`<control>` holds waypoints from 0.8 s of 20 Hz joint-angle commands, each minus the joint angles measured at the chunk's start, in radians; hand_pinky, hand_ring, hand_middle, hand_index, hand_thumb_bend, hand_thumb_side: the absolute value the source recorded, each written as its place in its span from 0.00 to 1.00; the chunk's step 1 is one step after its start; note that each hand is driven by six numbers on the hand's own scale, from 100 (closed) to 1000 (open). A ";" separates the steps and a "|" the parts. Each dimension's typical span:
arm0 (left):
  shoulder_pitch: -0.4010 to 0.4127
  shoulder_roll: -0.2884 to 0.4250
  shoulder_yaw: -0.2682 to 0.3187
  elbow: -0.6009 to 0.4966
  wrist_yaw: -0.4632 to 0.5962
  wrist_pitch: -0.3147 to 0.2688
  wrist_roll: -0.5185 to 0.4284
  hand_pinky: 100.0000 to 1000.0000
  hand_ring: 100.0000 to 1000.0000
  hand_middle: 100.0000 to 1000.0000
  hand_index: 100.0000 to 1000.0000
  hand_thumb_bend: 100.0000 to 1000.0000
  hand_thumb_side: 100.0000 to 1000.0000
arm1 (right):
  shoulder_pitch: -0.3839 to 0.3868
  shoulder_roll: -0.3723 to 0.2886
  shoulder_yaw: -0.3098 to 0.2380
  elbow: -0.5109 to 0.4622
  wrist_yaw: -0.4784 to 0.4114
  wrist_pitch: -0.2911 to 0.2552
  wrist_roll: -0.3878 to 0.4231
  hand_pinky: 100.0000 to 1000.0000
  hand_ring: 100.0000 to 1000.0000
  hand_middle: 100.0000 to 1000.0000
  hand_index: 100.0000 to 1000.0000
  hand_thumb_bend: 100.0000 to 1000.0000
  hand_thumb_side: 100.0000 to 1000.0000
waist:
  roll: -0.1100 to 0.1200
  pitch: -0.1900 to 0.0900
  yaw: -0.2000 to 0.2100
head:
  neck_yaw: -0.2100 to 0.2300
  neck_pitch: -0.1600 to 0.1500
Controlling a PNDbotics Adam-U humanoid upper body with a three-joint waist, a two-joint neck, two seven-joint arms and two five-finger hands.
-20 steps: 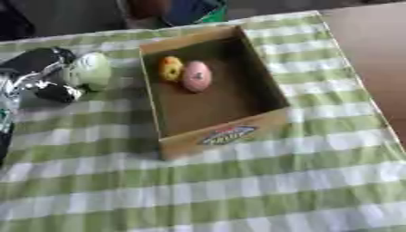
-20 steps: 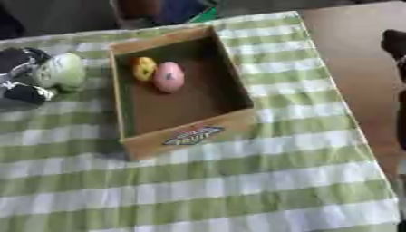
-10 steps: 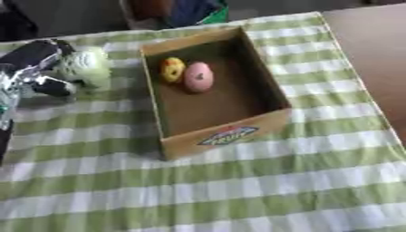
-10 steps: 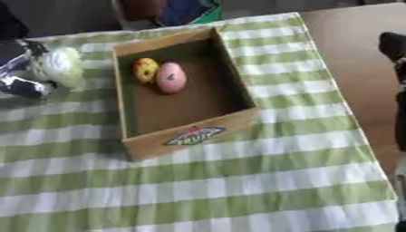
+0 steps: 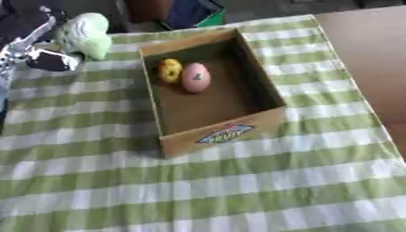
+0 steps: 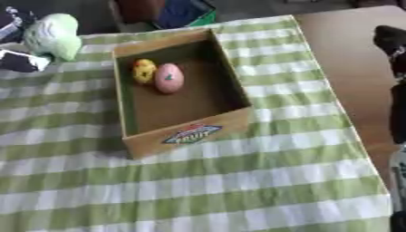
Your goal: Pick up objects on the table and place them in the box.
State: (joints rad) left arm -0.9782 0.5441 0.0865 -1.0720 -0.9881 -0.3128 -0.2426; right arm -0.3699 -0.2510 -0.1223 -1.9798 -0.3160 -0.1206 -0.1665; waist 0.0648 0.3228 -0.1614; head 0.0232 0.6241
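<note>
Right now my left hand [image 5: 36,47] sits in the upper left of the frame with its fingers curled round a pale green, rounded object [image 5: 87,34]. That object is lifted off the cloth and hangs to the left of the box, not over it. I cannot make out what it is beyond a soft lumpy shape, lighter at the top.

Just right of it, in the upper middle of the frame, is the cardboard box [image 5: 230,131], open at the top, with a printed label on its near wall. Its floor is brown and mostly bare. Two things lie in its far left corner: a yellow object with dark speckles [image 5: 169,71] against the left wall, and a pink egg-shaped object [image 5: 196,77] touching it on the right. The near half of the box holds nothing else that I can see.

Everything rests on a green and white checked cloth [image 5: 198,190] that fills the lower frame. A bare brown tabletop [image 6: 341,68] shows along the right side.

At the right edge of the right eye view my right hand [image 6: 390,41] shows as a dark shape over the brown surface, well apart from the box; I cannot tell how its fingers are set.
</note>
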 commanded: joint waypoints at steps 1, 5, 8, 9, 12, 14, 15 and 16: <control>-0.027 0.011 -0.009 -0.061 0.022 0.011 0.012 0.41 0.71 0.62 0.42 0.00 0.17 | -0.011 -0.012 -0.001 -0.020 -0.008 -0.002 -0.006 0.81 0.68 0.40 0.81 0.00 0.75 | -0.006 -0.029 -0.002 | -0.007 0.009; -0.045 -0.033 -0.030 -0.137 0.010 0.019 0.049 0.40 0.70 0.61 0.42 0.00 0.18 | -0.014 -0.009 -0.004 -0.020 -0.011 -0.008 -0.016 0.80 0.68 0.40 0.81 0.00 0.76 | -0.013 -0.037 -0.005 | 0.004 0.013; -0.052 -0.089 -0.056 -0.198 -0.020 0.025 0.079 0.39 0.70 0.60 0.42 0.00 0.19 | -0.020 -0.008 -0.005 -0.020 -0.015 -0.015 -0.024 0.80 0.68 0.41 0.81 0.00 0.77 | -0.020 -0.043 -0.008 | 0.022 0.016; -0.051 -0.108 -0.065 -0.214 -0.033 0.026 0.086 0.39 0.69 0.60 0.42 0.00 0.19 | -0.023 -0.008 -0.005 -0.020 -0.016 -0.016 -0.027 0.80 0.68 0.41 0.81 0.00 0.77 | -0.022 -0.044 -0.011 | 0.031 0.018; -0.042 -0.160 -0.088 -0.245 -0.073 0.025 0.099 0.39 0.69 0.60 0.42 0.00 0.19 | -0.034 -0.009 -0.002 -0.020 -0.021 -0.024 -0.032 0.79 0.68 0.41 0.81 0.00 0.78 | -0.026 -0.048 -0.018 | 0.064 0.023; -0.033 -0.205 -0.101 -0.250 -0.103 0.020 0.104 0.39 0.69 0.60 0.42 0.00 0.19 | -0.043 -0.011 0.000 -0.020 -0.027 -0.032 -0.037 0.79 0.68 0.42 0.81 0.00 0.79 | -0.028 -0.051 -0.022 | 0.087 0.028; -0.030 -0.226 -0.104 -0.248 -0.118 0.018 0.105 0.39 0.69 0.60 0.42 0.00 0.19 | -0.048 -0.010 0.002 -0.020 -0.030 -0.035 -0.039 0.79 0.68 0.42 0.81 0.00 0.79 | -0.029 -0.052 -0.024 | 0.097 0.030; -0.027 -0.244 -0.107 -0.242 -0.134 0.014 0.107 0.39 0.69 0.60 0.42 0.00 0.19 | -0.051 -0.010 0.003 -0.020 -0.033 -0.038 -0.040 0.79 0.68 0.42 0.81 0.00 0.79 | -0.030 -0.052 -0.026 | 0.105 0.032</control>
State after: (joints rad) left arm -0.9901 0.3090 -0.0174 -1.2953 -1.1032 -0.2957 -0.1425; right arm -0.4072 -0.2497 -0.1204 -1.9798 -0.3381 -0.1517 -0.2048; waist 0.0402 0.2948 -0.1866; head 0.1148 0.6475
